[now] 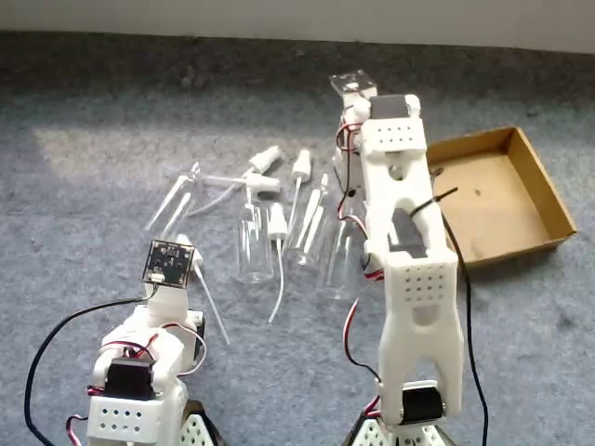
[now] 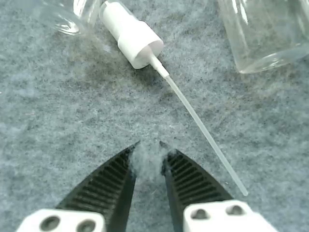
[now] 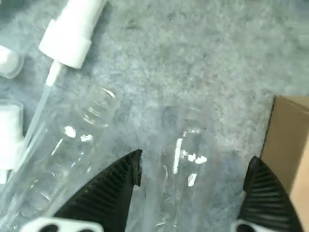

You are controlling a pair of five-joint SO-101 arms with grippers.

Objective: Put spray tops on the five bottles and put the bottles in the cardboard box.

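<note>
From above, your cardboard box (image 1: 493,200) sits empty near the carpet's (image 1: 93,186) right edge. The bottles (image 1: 253,243) and spray tops (image 1: 265,160) lie loose mid-carpet, seemingly none capped. Left wrist: the left gripper (image 2: 149,147), barely parted, holds nothing. Right wrist: the right gripper (image 3: 195,162) gapes around a bare bottle (image 3: 181,145).

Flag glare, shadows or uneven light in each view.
High view: a brighter patch on the carpet at the picture's upper left. Left wrist view: soft shadow beside the spray top, glints on the nearby bottle. Right wrist view: bright glints on the clear bottle between the right gripper's open jaws.
</note>
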